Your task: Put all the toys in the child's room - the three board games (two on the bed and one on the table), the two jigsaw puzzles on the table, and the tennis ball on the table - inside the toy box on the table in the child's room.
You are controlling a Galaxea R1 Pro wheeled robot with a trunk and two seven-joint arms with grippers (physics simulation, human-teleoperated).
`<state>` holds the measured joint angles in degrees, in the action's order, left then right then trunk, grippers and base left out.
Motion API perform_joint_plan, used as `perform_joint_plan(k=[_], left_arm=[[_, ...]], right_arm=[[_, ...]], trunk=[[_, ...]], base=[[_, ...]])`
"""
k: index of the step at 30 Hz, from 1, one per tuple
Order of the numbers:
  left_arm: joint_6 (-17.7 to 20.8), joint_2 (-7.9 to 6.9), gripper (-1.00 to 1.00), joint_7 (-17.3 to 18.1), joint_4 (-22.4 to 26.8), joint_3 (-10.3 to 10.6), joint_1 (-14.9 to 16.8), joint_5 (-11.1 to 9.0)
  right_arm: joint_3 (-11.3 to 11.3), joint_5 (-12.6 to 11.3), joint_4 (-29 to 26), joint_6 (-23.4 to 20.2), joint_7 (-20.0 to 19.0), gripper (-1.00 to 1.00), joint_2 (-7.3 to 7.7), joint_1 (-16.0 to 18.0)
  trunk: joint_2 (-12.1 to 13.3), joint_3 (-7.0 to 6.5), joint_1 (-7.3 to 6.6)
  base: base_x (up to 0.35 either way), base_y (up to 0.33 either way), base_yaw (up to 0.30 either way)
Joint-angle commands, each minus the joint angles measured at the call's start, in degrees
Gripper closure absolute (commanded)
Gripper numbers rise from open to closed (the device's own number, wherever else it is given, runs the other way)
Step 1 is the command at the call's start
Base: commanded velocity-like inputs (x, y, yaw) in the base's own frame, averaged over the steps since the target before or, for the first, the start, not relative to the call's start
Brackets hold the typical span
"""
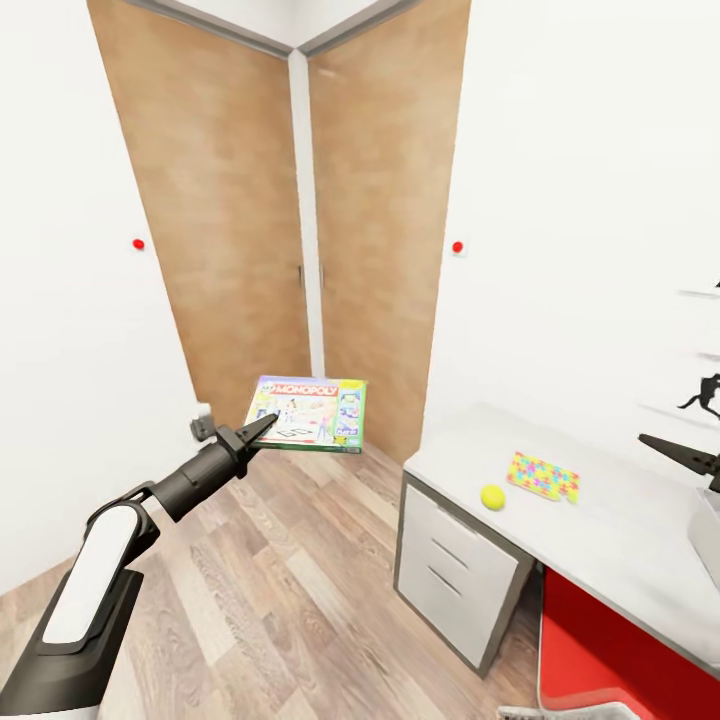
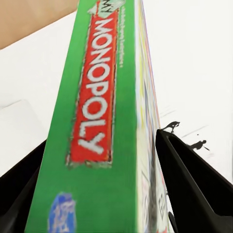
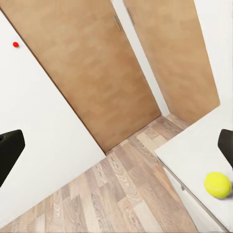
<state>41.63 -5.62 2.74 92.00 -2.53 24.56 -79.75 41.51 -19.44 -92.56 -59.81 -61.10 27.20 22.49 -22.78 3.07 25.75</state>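
My left gripper [image 1: 262, 428] is shut on the near edge of a green-edged Monopoly board game [image 1: 310, 412], held flat in the air above the wood floor. From the left wrist, the box [image 2: 102, 121] stands edge-on between the two black fingers [image 2: 189, 179]. On the grey table [image 1: 620, 540] lie the yellow-green tennis ball [image 1: 492, 496] and, just behind it, one multicoloured jigsaw puzzle [image 1: 543, 476]. My right gripper [image 1: 690, 458] hovers over the table at the view's right edge. It is open [image 3: 116, 150], with the ball [image 3: 217, 184] ahead of it. The toy box is partly in view and the bed is out of view.
Two brown wooden doors [image 1: 250, 220] meet in the corner ahead, with a red wall button [image 1: 457, 247] beside each. A white drawer unit [image 1: 455, 570] sits under the table's near end, with a red object [image 1: 600, 640] beside it. The cut-off pale grey toy box lies at the right edge.
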Motion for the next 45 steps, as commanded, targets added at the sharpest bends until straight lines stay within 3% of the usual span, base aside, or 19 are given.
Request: perform_joint_plan(k=[1,45], left_arm=[[0.3,0.0,1.0,0.2,0.0,-0.1,0.0,-0.1],[0.3,0.01,1.0,0.2,0.0,0.2,0.1,-0.1]], right_arm=[[0.0,0.2,0.0,-0.2,-0.3,-1.0,0.0,0.1],[0.0,0.2,0.0,-0.2,-0.3,-1.0,0.05,0.1]], trunk=[[-0.1,0.13,0.04],[-0.1,0.13,0.04]], base=[[0.01,0.0,-0.286],[0.001,0.0,-0.286]])
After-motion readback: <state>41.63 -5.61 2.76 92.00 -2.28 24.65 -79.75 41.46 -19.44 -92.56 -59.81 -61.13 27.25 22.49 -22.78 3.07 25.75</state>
